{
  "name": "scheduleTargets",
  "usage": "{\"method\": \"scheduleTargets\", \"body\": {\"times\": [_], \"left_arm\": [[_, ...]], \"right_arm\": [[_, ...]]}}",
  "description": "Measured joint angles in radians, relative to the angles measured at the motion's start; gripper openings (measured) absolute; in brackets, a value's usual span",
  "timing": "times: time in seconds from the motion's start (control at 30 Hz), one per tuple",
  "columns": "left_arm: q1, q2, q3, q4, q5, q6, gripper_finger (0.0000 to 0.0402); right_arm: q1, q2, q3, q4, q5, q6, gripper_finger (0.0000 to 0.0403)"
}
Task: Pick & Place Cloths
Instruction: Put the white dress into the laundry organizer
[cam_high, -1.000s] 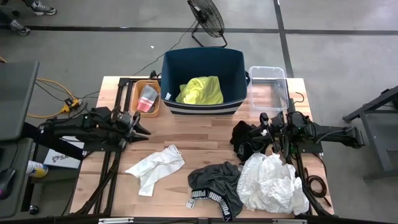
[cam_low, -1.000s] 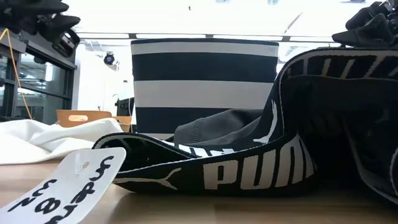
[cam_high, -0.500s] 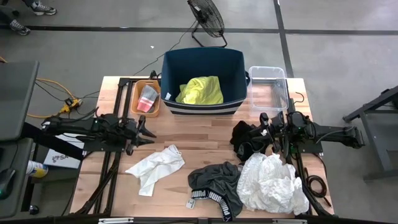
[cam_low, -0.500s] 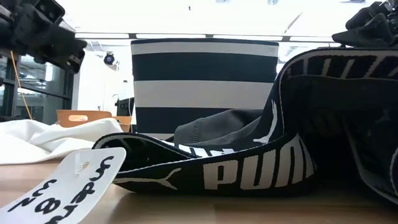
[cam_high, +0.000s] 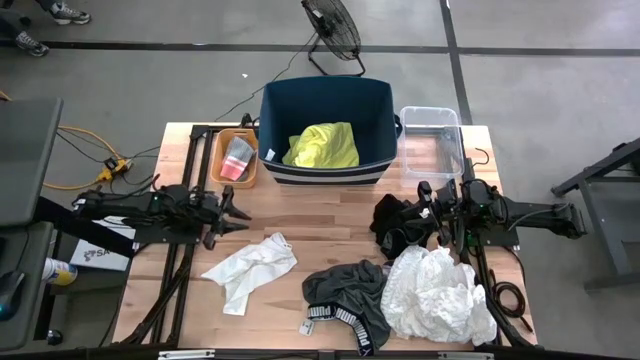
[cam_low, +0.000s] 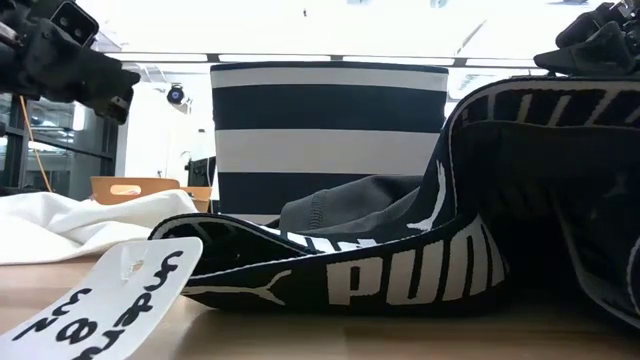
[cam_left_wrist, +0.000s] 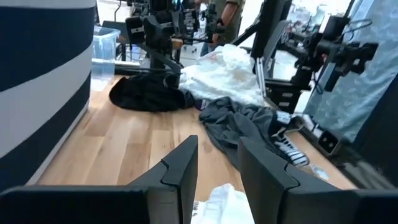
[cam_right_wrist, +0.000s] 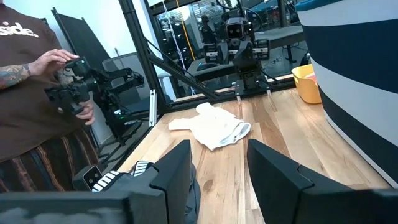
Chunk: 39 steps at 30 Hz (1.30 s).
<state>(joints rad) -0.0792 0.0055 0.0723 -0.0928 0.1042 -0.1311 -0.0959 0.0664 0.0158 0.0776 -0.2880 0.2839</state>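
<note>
Big navy fabric bin holds a crumpled yellow shirt. Left end effector spread apart, empty, above the wooden bench. Right end effector apart, above the black garment.

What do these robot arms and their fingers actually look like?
Both arms are dark, nearly black, built from slim jointed segments. The left gripper and right gripper each end in two flat, angular black fingers, plain and without markings. Small white patches show near the right arm's wrist.

wooden table holds cloths, navy bin, orange tray
</note>
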Motion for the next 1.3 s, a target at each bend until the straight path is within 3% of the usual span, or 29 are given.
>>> {"method": "scheduleTargets", "body": {"times": [0.37, 1.3], "left_arm": [[0.000, 0.000, -0.001, -0.012, -0.082, 0.133, 0.0113], [0.000, 0.001, -0.003, -0.022, -0.097, 0.127, 0.0113]], "right_arm": [[0.000, 0.000, 0.000, 0.000, 0.000, 0.000, 0.0149], [0.000, 0.000, 0.000, 0.000, 0.000, 0.000, 0.0149]]}}
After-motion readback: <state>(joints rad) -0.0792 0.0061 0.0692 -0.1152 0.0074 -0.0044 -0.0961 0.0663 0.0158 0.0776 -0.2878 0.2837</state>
